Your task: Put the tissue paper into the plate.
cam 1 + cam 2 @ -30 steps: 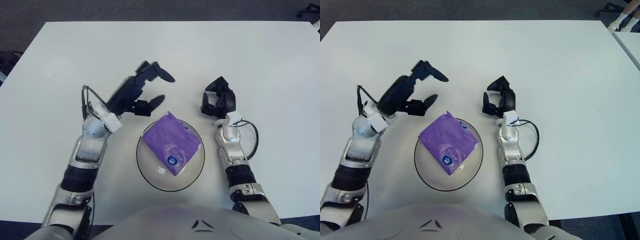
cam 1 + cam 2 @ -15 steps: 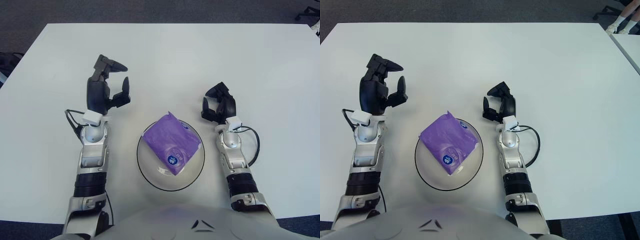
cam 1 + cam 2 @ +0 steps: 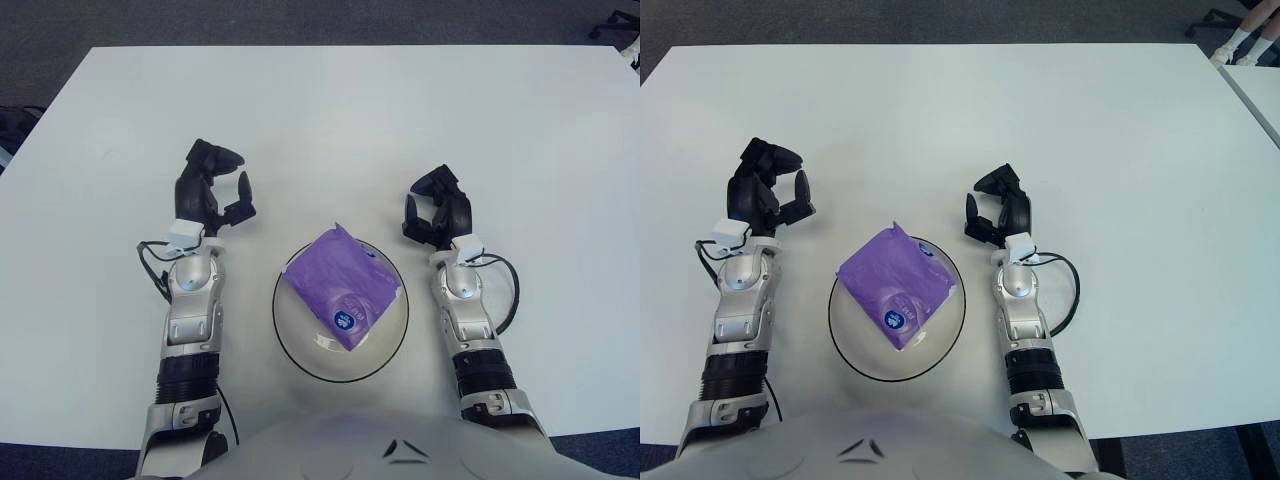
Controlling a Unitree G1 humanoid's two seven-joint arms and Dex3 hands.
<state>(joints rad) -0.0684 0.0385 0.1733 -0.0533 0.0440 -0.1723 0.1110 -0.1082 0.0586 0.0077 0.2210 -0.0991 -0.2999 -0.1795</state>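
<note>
Left hand sits at about 10 o'clock from the plate, well apart from it, 3 fingers loosely curled with a gap between them and nothing in them. My right hand is parked at about 2 o'clock from the plate, fingers half-curled, also empty. Tissue pack lies in the plate, resting across the bowl with its upper corner poking just over the rim at 12 o'clock. I judge the placing step done; what remains is only to bring both hands to rest without brushing the plate. Its long axis looks to run from 10 o'clock to 4 o'clock, with the round blue label at the 6 o'clock end.
</note>
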